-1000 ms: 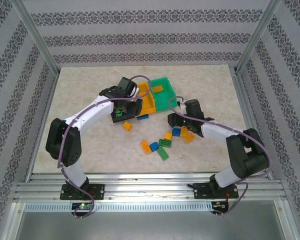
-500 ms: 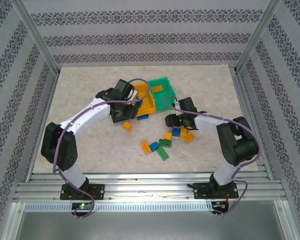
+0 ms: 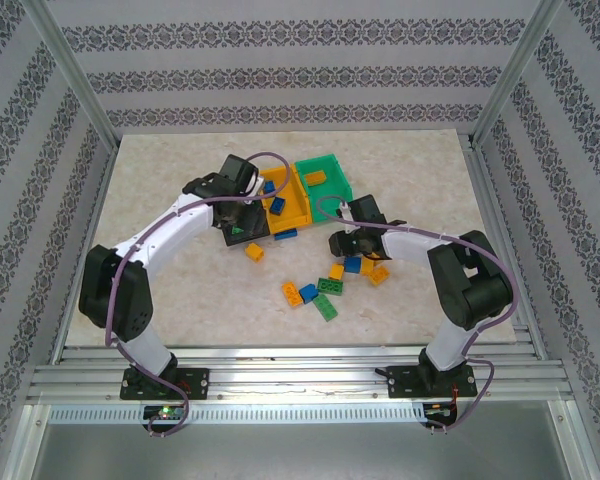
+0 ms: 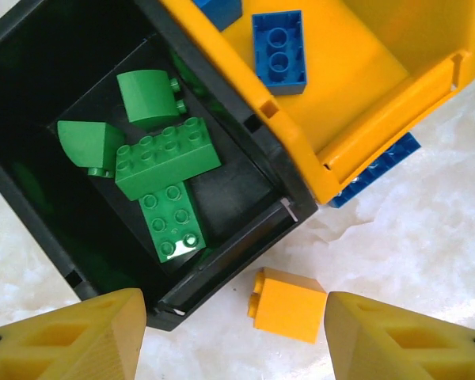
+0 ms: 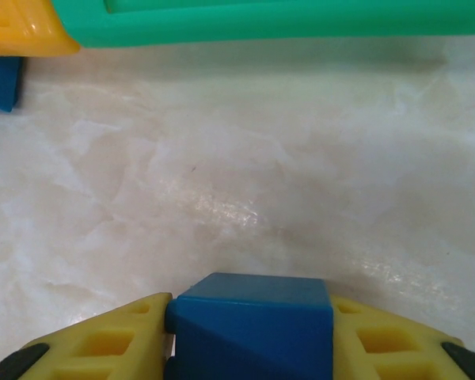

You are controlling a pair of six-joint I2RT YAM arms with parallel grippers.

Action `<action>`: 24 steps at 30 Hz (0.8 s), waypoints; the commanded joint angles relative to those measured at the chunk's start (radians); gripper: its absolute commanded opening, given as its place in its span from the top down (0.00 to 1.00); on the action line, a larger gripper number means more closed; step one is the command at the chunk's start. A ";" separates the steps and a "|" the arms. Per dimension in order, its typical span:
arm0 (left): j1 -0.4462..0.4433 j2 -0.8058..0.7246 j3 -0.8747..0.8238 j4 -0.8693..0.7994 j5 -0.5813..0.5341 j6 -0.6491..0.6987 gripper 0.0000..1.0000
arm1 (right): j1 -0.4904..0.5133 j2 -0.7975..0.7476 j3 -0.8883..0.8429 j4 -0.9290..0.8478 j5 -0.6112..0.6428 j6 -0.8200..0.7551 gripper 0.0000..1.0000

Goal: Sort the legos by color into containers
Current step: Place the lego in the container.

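**Top external.** Black bin [image 3: 231, 238], orange bin [image 3: 293, 206] and green bin [image 3: 332, 196] stand joined in a row mid-desk [image 3: 160, 190]. Loose bricks [image 3: 318, 290] lie scattered nearer the arm bases. Left pincer [image 3: 248, 212] is over the black bin. Right pincer [image 3: 346, 246] sits low at the scatter's far edge.

**Left wrist.** Left pincer wide, empty. Green bricks [image 4: 162, 162] lie in the black bin, a blue lego [image 4: 279, 49] in the orange bin. An orange-yellow brick [image 4: 289, 303] lies on the desk just beside the black bin's wall.

**Right wrist.** Right pincer clamped on a blue brick [image 5: 252, 321]. Bare desk ahead, then the green bin's wall.
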 commanded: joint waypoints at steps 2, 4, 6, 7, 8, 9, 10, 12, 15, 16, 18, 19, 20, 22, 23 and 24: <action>0.019 -0.022 0.004 0.000 0.019 0.003 0.39 | 0.049 -0.044 0.024 0.053 -0.053 0.048 0.65; 0.023 -0.025 0.004 0.002 0.024 0.002 0.38 | 0.075 -0.042 0.044 0.081 -0.069 0.077 0.66; 0.026 -0.029 0.003 0.005 0.025 0.000 0.39 | 0.103 -0.031 0.072 0.106 -0.063 0.101 0.66; 0.028 -0.032 0.003 0.006 0.025 -0.003 0.39 | 0.115 -0.018 0.098 0.114 -0.060 0.110 0.66; 0.030 -0.035 0.003 0.007 0.026 -0.006 0.39 | 0.124 -0.003 0.128 0.116 -0.058 0.120 0.65; 0.033 -0.035 0.004 0.007 0.031 -0.009 0.39 | 0.131 0.019 0.170 0.114 -0.058 0.128 0.65; 0.036 -0.037 0.004 0.008 0.039 -0.011 0.39 | 0.136 0.044 0.214 0.114 -0.059 0.138 0.65; 0.040 -0.037 0.004 0.009 0.048 -0.012 0.39 | 0.141 0.088 0.305 0.115 -0.067 0.151 0.64; 0.042 -0.038 0.009 0.002 0.066 -0.021 0.38 | 0.144 0.164 0.442 0.098 -0.043 0.161 0.57; 0.041 -0.041 0.010 0.002 0.082 -0.027 0.38 | 0.142 0.192 0.488 0.082 -0.035 0.161 0.53; 0.040 -0.047 0.009 0.006 0.110 -0.031 0.38 | 0.137 0.229 0.555 0.042 -0.038 0.163 0.43; 0.041 -0.049 0.009 0.007 0.112 -0.032 0.38 | 0.137 0.233 0.564 0.033 -0.040 0.161 0.42; 0.041 -0.050 0.010 0.005 0.111 -0.030 0.38 | 0.137 0.227 0.554 0.034 -0.042 0.159 0.41; 0.041 -0.054 0.008 0.004 0.102 -0.027 0.38 | 0.140 0.194 0.504 0.046 -0.040 0.150 0.40; 0.041 -0.055 0.007 0.002 0.103 -0.028 0.38 | 0.138 0.176 0.475 0.046 -0.032 0.145 0.40; 0.040 -0.055 0.006 0.002 0.107 -0.033 0.38 | 0.135 0.150 0.437 0.045 -0.026 0.139 0.40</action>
